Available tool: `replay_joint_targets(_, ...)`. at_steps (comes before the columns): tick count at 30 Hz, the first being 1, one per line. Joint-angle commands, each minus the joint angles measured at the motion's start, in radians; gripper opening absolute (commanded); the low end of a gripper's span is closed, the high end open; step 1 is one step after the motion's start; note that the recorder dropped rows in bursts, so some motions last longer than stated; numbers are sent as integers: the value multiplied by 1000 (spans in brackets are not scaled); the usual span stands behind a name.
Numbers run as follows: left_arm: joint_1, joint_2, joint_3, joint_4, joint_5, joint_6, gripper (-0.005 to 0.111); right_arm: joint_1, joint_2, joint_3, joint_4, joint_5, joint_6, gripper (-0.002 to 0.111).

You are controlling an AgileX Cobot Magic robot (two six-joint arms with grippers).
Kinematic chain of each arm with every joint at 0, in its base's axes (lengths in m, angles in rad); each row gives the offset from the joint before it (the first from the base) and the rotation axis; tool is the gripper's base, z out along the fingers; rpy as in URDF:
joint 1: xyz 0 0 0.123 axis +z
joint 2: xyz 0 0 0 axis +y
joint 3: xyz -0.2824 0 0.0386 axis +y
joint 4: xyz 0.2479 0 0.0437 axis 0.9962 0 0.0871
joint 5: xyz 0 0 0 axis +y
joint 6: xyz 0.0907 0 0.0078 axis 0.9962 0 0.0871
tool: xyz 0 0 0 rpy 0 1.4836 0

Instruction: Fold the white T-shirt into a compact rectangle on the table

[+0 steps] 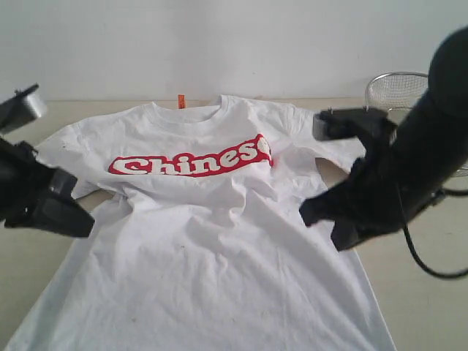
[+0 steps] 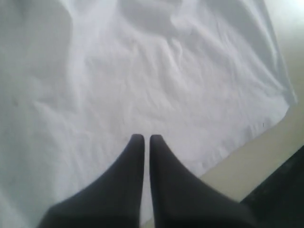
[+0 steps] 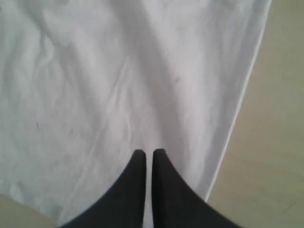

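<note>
Beneath both claws, the wrinkled white cotton T-shirt (image 1: 219, 248) with its red chest banner lies spread flat and unfolded on the pale beige matte table (image 1: 431, 292) — by my reading every fold is left to do. The left gripper (image 2: 143, 137) and right gripper (image 3: 146, 152) each hang with jaws pinched together, empty, just inside an edge of the cloth. Outward of each lies bare tabletop; a round wire-mesh basket (image 1: 395, 89) sits beyond the right claw — near the sleeve.

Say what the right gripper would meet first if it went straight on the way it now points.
Most likely the white T-shirt: the right gripper, jaws shut, points onto its wrinkled cloth near one edge. Its height above the cloth is unclear.
</note>
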Motion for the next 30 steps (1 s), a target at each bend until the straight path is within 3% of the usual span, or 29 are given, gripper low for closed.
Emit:
replay_joint_targets(1, -28, -22, 113, 5, -47, 16, 5, 0, -35, 169, 118, -101, -103, 0)
replay_joint_targets(6, -28, -24, 186, 58, -51, 4, 5, 0, -35, 256, 247, -152, -224, 0)
replay_joint_targets(18, -28, -7, 265, 94, -222, -71, 5, 0, -35, 278, 254, -243, -236, 0)
replay_joint_targets(30, -28, 193, 253, 111, -197, -79, 5, 0, 37, 278, 264, -261, -251, 0)
